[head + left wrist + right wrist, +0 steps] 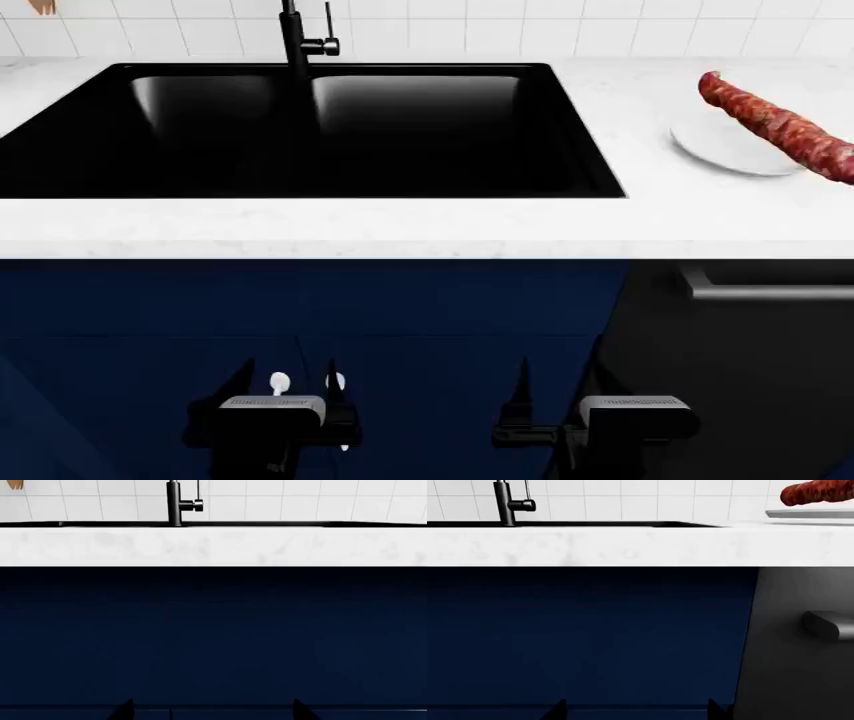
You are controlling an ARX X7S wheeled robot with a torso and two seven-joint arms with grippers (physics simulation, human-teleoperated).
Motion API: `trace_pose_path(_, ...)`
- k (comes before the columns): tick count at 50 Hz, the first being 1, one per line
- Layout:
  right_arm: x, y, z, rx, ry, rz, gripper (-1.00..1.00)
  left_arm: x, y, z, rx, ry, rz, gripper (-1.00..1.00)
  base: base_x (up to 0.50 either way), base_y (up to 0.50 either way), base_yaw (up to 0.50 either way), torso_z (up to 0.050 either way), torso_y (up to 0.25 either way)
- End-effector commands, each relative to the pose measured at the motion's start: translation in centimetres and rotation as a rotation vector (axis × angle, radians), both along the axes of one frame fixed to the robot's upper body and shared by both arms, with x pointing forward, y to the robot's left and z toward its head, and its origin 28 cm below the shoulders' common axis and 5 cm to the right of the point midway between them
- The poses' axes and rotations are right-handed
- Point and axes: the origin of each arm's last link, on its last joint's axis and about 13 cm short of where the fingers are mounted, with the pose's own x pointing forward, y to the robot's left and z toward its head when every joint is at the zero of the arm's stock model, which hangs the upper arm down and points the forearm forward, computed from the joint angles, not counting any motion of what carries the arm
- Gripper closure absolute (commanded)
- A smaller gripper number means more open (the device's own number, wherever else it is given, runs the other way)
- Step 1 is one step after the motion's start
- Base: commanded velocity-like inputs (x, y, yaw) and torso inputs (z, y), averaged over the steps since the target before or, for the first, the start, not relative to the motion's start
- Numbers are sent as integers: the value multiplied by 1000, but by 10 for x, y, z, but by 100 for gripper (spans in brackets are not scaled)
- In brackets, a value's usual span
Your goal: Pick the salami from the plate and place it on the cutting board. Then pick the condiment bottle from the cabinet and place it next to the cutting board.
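1. A white marbled bench (400,225) is seen across the head view, backed by a white tiled wall (534,30); dark navy cabinet fronts (307,310) are set below it.
2. A black sink (307,130) is sunk into the bench, with a black faucet (296,40) at its back edge.
3. A dark appliance front with a grey handle (767,285) is shown to the right of the navy fronts; it is seen in the right wrist view but not the left.
4. The salami (781,125), long, mottled red with pale flecks, is laid diagonally across the plate (727,150), overhanging its rim, right of the sink. One end is caught in the right wrist view only.
5. The plate is small, round, white.
6. The left claw (287,405) and right claw (561,400) are held low before the cabinet fronts, both released, nothing gripped.
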Motion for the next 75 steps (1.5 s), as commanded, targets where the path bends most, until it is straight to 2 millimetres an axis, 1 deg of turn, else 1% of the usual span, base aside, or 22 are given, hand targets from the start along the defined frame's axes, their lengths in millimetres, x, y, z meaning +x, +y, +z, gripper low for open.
trace_pose_path(1, 0, 1, -2, 0, 5, 10, -100, 0, 0, -2, -2, 6, -1, -100, 0, 0, 0, 0, 0)
trace_pose_path(6, 7, 3, -4, -7, 21, 27, -100, -2, 4, -3, -11, 3, -8, -100, 0, 0, 0, 0, 0)
trace_pose_path(10, 10, 5, -3, -15, 24, 34, -100, -4, 4, -1, -11, -33, -50, -100, 0, 0, 0, 50, 0)
trace_pose_path(15, 13, 7, 1, -18, 22, 40, -100, -3, 3, 0, -3, -43, -58, -100, 0, 0, 0, 50, 0)
trace_pose_path(18, 15, 10, 7, -12, 27, 52, -100, 2, 0, 8, -15, -50, -66, -100, 0, 0, 0, 50, 0)
trace_pose_path(21, 17, 12, 21, -2, 37, 81, -100, 14, -1, 29, -21, -66, -101, -100, 0, 0, 0, 50, 0)
trace_pose_path(24, 22, 12, 45, -5, 42, 117, -100, 28, 0, 57, -49, -63, -140, -100, 0, 0, 0, 50, 0)
trace_pose_path(28, 26, 8, 74, -28, 60, 162, -100, 39, 5, 87, -63, -45, -186, -100, 0, 0, 0, 50, 0)
trace_pose_path(36, 28, -2, 123, -44, 78, 212, -100, 54, 22, 150, -55, -10, -280, -100, 0, 0, 0, 50, 0)
trace_pose_path(40, 26, -10, 148, -41, 100, 228, -100, 63, 34, 185, -52, 0, -289, -100, 0, 0, 0, 50, 0)
trace_pose_path(42, 26, -12, 159, -2, 101, 239, -100, 64, 39, 195, -55, 8, -284, -100, 0, 0, 0, 50, 0)
trace_pose_path(45, 26, -16, 178, -32, 90, 254, -100, 61, 43, 206, -43, 14, -290, -100, 0, 0, 0, 50, 0)
trace_pose_path(50, 22, -22, 197, -57, 89, 249, -100, 59, 51, 225, 6, 40, -309, -100, 0, 0, 0, 46, 0)
trace_pose_path(54, 22, -26, 205, -52, 88, 220, -100, 58, 54, 233, 21, 44, -298, -100, 0, -250, 0, 7, 0)
trace_pose_path(62, 21, -27, 209, -40, 80, 212, -100, 59, 55, 239, 24, 35, -293, -100, 0, -500, 0, 0, 0)
trace_pose_path(75, 17, -29, 213, -5, 46, 222, -100, 57, 55, 234, 67, 49, -324, -100, 116, -500, 0, 0, 0)
